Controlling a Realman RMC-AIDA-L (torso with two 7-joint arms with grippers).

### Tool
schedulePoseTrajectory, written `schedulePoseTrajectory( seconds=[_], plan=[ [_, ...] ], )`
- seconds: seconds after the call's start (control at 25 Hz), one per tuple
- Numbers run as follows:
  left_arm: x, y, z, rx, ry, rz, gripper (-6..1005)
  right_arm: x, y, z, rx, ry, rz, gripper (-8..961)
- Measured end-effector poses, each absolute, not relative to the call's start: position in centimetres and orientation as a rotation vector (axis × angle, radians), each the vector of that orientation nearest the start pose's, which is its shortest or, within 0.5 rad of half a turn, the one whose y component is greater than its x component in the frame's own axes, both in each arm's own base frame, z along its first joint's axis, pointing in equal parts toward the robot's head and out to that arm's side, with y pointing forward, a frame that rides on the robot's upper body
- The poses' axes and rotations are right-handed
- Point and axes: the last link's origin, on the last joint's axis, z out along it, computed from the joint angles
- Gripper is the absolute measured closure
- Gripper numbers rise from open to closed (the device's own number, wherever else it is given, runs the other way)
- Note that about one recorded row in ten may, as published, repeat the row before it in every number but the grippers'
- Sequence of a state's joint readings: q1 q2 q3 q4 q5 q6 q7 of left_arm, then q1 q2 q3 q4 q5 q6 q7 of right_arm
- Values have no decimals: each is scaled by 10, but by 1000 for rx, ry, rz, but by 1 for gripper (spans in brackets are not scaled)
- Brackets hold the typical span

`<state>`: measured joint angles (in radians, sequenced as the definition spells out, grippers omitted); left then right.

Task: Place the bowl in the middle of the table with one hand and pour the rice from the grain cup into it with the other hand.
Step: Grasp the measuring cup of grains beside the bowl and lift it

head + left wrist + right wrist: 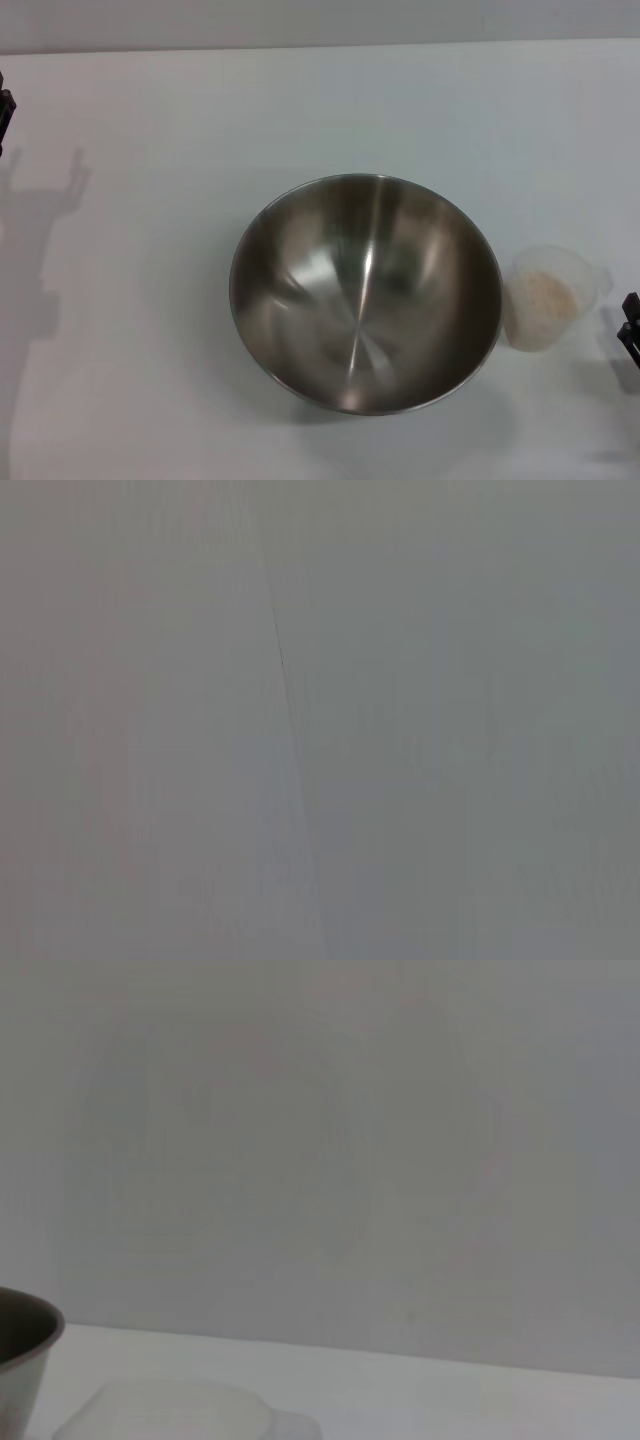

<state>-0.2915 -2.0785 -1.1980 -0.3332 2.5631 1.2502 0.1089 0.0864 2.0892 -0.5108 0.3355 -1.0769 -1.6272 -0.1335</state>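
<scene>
Much bare table (150, 300) leftward.

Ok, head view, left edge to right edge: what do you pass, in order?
Left end effector at the edge → bowl → grain cup holding rice → right end effector at the edge, all over the table.

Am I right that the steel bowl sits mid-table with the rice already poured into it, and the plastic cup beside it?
Not quite. The bowl is empty in the head view; the rice is still in the grain cup, beside the bowl on the robot's right.
</scene>
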Motion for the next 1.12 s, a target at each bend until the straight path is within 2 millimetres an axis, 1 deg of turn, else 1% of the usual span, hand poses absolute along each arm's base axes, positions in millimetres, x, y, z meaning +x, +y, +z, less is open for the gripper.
schedulePoseTrajectory(
  seconds=[0.28, 0.72, 1.12],
  plan=[
    [-325, 313, 17, -1436, -303, -627, 172, 367, 143, -50, -1594, 562, 507, 125],
    [-324, 313, 17, -1435, -298, -632, 172, 366, 153, -62, -1664, 585, 490, 125],
    [-325, 312, 17, -1434, -298, -631, 172, 366, 157, -62, -1660, 586, 491, 124]
  ],
)
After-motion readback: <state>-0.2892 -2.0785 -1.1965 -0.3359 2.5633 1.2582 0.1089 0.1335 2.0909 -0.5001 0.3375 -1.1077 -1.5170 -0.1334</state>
